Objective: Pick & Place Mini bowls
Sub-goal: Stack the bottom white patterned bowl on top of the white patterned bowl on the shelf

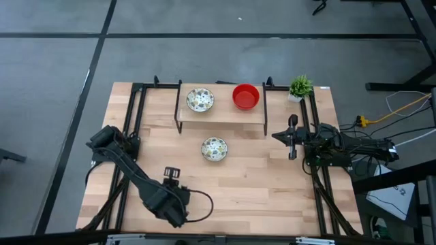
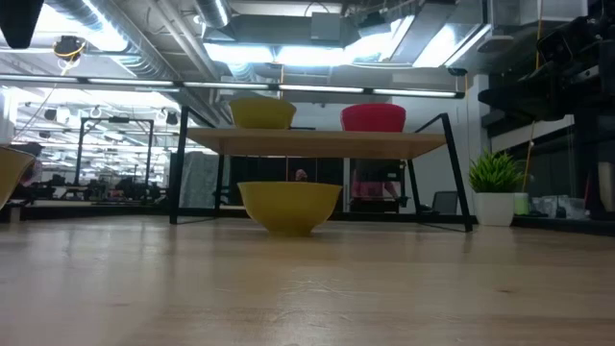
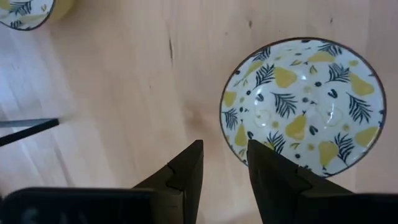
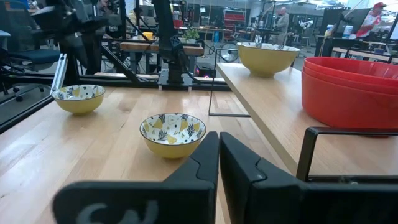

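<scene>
A cream bowl with a yellow pear and leaf pattern (image 3: 303,106) stands on the table under my left gripper (image 3: 225,149), which is open, with its fingertips well above the bowl's rim. The high view hides this bowl under my left gripper (image 1: 171,174); the right wrist view shows the bowl (image 4: 78,98). A second patterned bowl (image 1: 214,149) stands mid-table. A third patterned bowl (image 1: 199,100) and stacked red bowls (image 1: 246,96) rest on the raised shelf (image 1: 221,116). My right gripper (image 1: 278,136) waits shut by the shelf's right end. My left gripper comes at the patterned bowl's rim (image 3: 235,149) from above, pointing down. In the left wrist view one finger (image 3: 273,174) overlaps the rim and the other stands outside it. Neither finger touches the bowl. The bowl stands upright on the table.
The shelf stands on thin black legs (image 4: 211,93) at the table's far middle. A small green potted plant (image 1: 300,87) sits at the far right corner. Black frame rails (image 1: 133,116) run along both sides. Bare wood (image 1: 259,190) lies near and right.
</scene>
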